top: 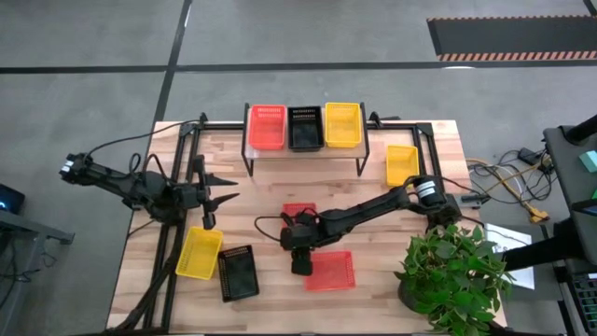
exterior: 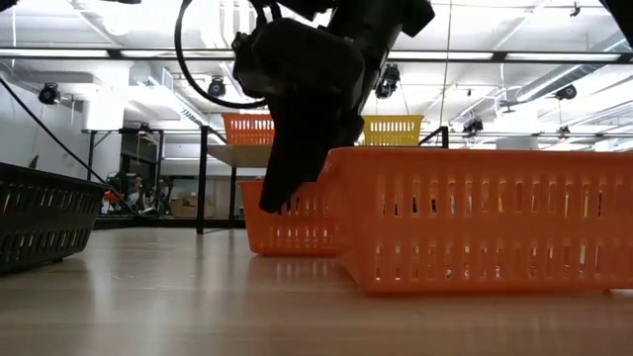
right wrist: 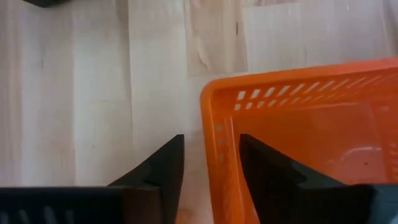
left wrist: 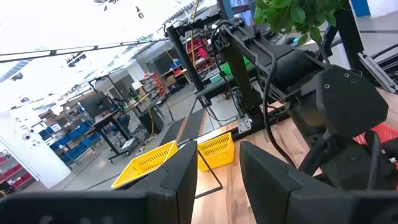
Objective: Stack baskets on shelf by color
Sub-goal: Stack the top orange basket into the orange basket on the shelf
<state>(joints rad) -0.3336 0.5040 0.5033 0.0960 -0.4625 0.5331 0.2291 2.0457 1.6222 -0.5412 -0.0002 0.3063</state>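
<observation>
Shelf [top: 303,154]: stands at the far edge of the surface [top: 270,201], middle; it carries three baskets in a row, a red one [top: 267,126], a black one [top: 305,127] and a yellow one [top: 342,124], one per colour.
Done so far: I judge one layer of each colour is placed; whether any pile is already more than one deep I cannot tell from above.
Left on the surface: a yellow basket [top: 402,163] near the right edge beside the shelf; a second yellow basket [top: 200,252] and a black basket [top: 237,273] touching each other near the front left corner; a red basket [top: 331,271] at the front, middle; another red basket [top: 298,212] just behind my right arm, partly hidden.
Remaining: five loose baskets I can count need to go up by colour, so roughly the early part of the job is behind me.
Right jaws [top: 300,264]: parted, straddling a wall of the partly hidden red basket, one finger outside and one inside; not clamped on it, as far as I can see.
Left jaws [top: 220,197]: partly open, empty, hovering near the left edge of the surface, waiting.
Next, I judge: close the right jaws on that basket's wall and lift.
</observation>
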